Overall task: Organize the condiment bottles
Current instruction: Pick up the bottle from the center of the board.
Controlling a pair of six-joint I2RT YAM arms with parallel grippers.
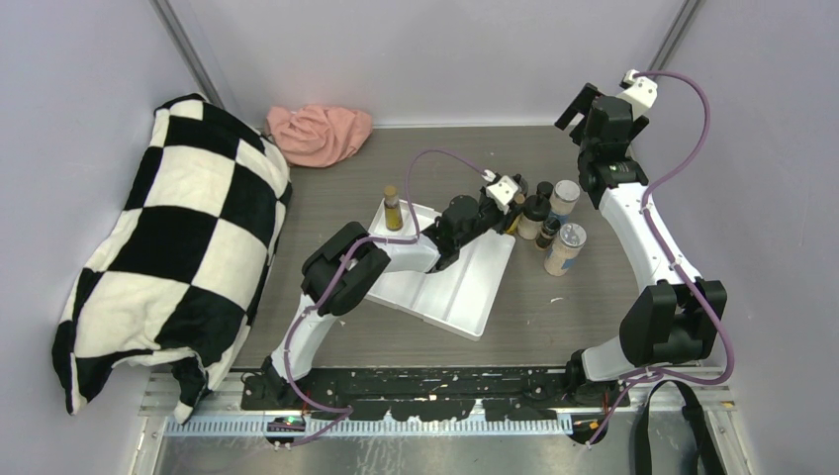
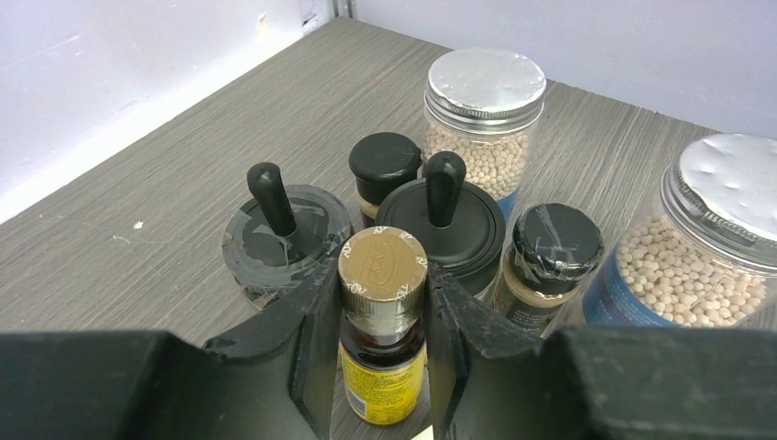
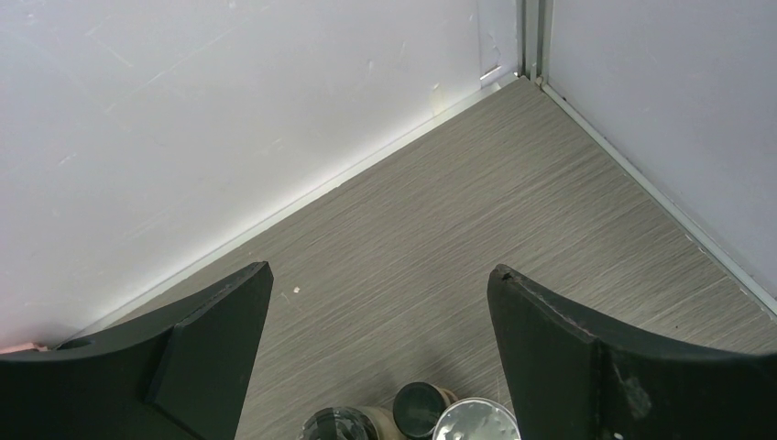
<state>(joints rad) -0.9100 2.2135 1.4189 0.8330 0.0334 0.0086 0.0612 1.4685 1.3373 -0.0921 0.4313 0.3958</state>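
Left gripper (image 2: 382, 286): closing narrowly on the yellow bottle (image 2: 382, 337), its jaws pressing the brown cap and neck from both sides.
Yellow bottle: standing upright at the near side of the bottle cluster, right of the table's centre. Whether its base is resting on the table I cannot tell.
Right gripper (image 3: 380, 273): hanging with jaws spread wide and holding nothing, up toward the far right corner, well apart from the work.
Neighbours: crowding in. The black-lidded jar (image 2: 442, 225) is sitting just behind the cap, the grey-lidded jar (image 2: 279, 243) and the taped dark bottle (image 2: 552, 252) are flanking the jaws, and two shakers (image 2: 484, 101) are standing beyond.
Tray (image 1: 465, 297): lying at the table's centre, with a second yellow bottle (image 1: 393, 210) standing in its far left corner.
Step, as judged: taking this bottle out to join its twin in the tray.
Risk: the grip is sitting high, so the bottle may be swinging or slipping once raised. Any sideways pull could be dragging a jaw into the flanking jars and tipping them. A low carry could be catching the tray's rim.
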